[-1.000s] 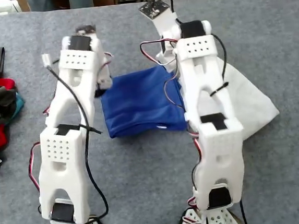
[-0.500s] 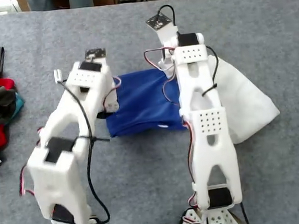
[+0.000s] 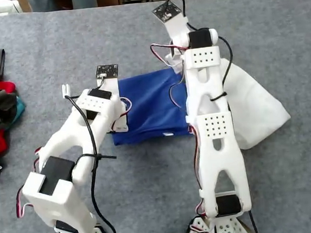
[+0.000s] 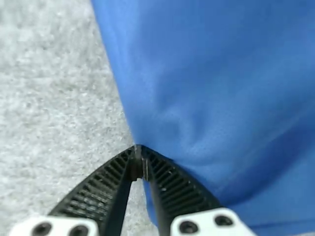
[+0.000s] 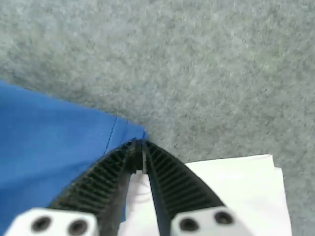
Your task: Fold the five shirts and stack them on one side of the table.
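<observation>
Grey felt tabletop (image 3: pixel 279 40) carries a folded blue shirt (image 3: pixel 149 103) at centre, with a white shirt (image 3: pixel 258 107) beside it, half hidden under the right arm (image 3: pixel 214 138). Left gripper (image 4: pixel 138 160) clamps the blue edge. Right gripper (image 5: pixel 139 155) has its tips together at the blue corner, hold unclear.

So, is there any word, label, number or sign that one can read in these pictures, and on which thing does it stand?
No text can be read.
Small white tag on the near edge of the blue folded cloth shirt: too small to read.
Small dark circuit board on the left wrist and small dark circuit board on the right wrist: any print too small to read.
White folded cloth shirt, grey felt table cover: no print seen.
</observation>
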